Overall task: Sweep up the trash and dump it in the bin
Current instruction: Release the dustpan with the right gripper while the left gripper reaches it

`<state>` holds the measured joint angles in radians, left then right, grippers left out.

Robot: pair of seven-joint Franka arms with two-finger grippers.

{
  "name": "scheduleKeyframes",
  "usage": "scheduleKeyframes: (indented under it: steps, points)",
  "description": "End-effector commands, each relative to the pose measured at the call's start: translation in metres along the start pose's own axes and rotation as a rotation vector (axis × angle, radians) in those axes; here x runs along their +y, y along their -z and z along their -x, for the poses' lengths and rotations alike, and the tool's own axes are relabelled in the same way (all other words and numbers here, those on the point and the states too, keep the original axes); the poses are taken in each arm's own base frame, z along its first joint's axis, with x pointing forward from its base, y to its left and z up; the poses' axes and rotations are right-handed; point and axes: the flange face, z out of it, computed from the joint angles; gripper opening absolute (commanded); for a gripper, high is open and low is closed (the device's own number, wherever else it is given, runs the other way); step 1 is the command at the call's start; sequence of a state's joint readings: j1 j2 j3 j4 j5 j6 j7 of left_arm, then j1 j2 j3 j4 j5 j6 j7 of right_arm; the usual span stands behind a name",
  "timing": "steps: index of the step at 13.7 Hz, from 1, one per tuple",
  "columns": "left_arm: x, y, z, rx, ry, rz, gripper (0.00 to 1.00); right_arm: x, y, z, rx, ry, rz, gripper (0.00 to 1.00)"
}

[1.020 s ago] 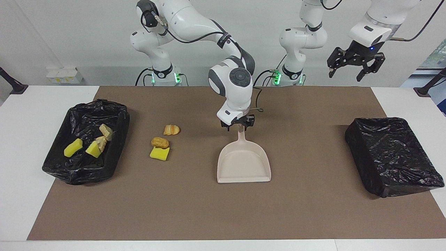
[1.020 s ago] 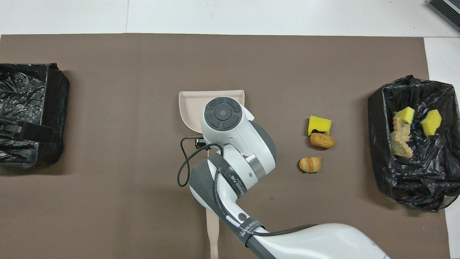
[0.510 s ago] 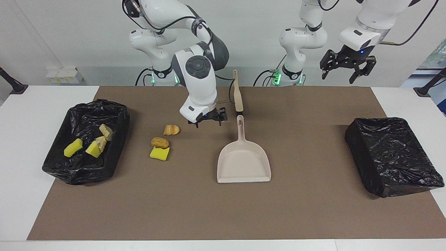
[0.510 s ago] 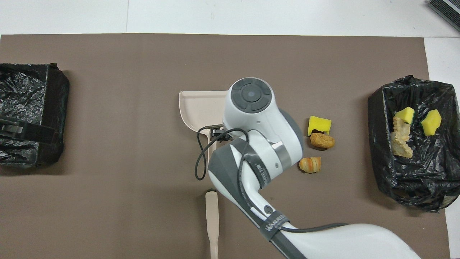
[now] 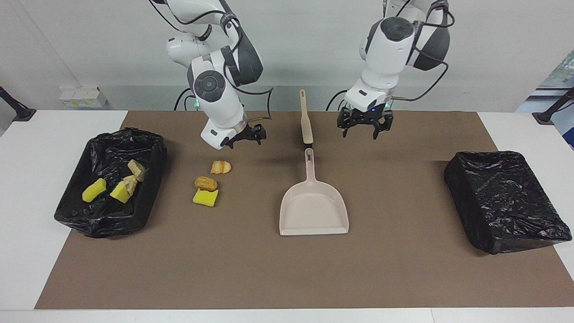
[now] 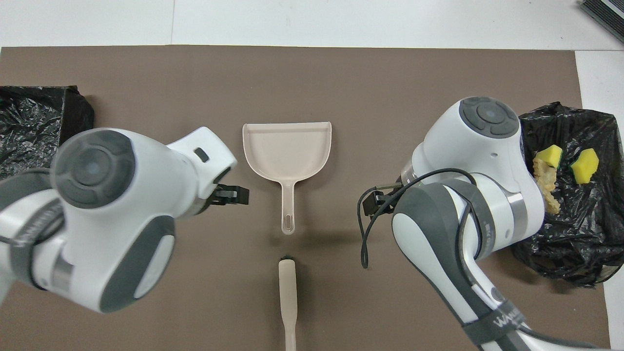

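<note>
Seven scraps of trash, none in the dustpan. Four lie in the lined bin [image 5: 150,152] at the right arm's end of the bench [image 5: 27,202]: two yellow sponge chunks [image 5: 94,190] and two bread pieces [image 5: 136,169]. Their orientation is hard to read against the crumpled liner.

Three lie loose on the brown mat [image 5: 287,269] between that bin and the dustpan: a croissant piece [image 5: 220,167] nearest the robots, then a bread roll [image 5: 206,183], which touches a yellow sponge [image 5: 206,197] farther out. All three have their long axes across the bench.

Your right end effector [image 5: 245,136] hangs over the mat between the croissant and the dustpan, fingers spread, holding nothing.

The brush [image 5: 306,121] lies flat, long axis running toward the robots, in line with the dustpan [image 5: 314,211] handle. The two are apart. The dustpan mouth points away from the robots, its handle toward them.

Your left end effector [image 5: 364,125] is over bare mat beside the dustpan handle, wide open and empty.

A second lined bin [image 5: 506,202] sits at the left arm's end; you can't see into it.

From overhead, the right arm hides the three loose scraps and part of the filled bin. The left arm covers part of the second bin, and the bottom edge cuts off the brush. Lettering on the right arm's strap [image 6: 507,319] starts "WAN"; the rest is unreadable.
</note>
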<state>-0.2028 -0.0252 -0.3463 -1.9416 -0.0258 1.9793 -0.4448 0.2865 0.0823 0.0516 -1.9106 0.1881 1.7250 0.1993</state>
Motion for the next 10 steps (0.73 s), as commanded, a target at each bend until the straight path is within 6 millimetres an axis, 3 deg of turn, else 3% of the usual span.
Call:
scheduleKeyframes:
  steps: [1, 3, 4, 6, 8, 10]
  points:
    - [0.050, -0.069, 0.002, -0.012, 0.096, 0.044, 1.00, 0.016, -0.026, 0.039, -0.007, 0.008, -0.021, 1.00]
    - [0.072, -0.103, 0.000, -0.006, 0.116, 0.077, 1.00, 0.020, -0.046, 0.065, 0.001, 0.009, -0.012, 1.00]
    - [0.074, -0.116, -0.001, -0.014, 0.111, 0.074, 1.00, 0.024, -0.056, 0.076, 0.017, 0.007, -0.010, 1.00]
    - [0.072, -0.125, -0.003, -0.018, 0.106, 0.074, 0.95, 0.014, -0.071, 0.096, 0.042, 0.037, 0.000, 1.00]
    - [0.072, -0.127, -0.003, -0.021, 0.100, 0.071, 0.78, 0.009, -0.076, 0.107, 0.048, 0.041, 0.006, 1.00]
    - [0.068, -0.129, -0.002, -0.030, 0.066, 0.061, 0.42, -0.006, -0.079, 0.114, 0.065, 0.020, -0.007, 0.96]
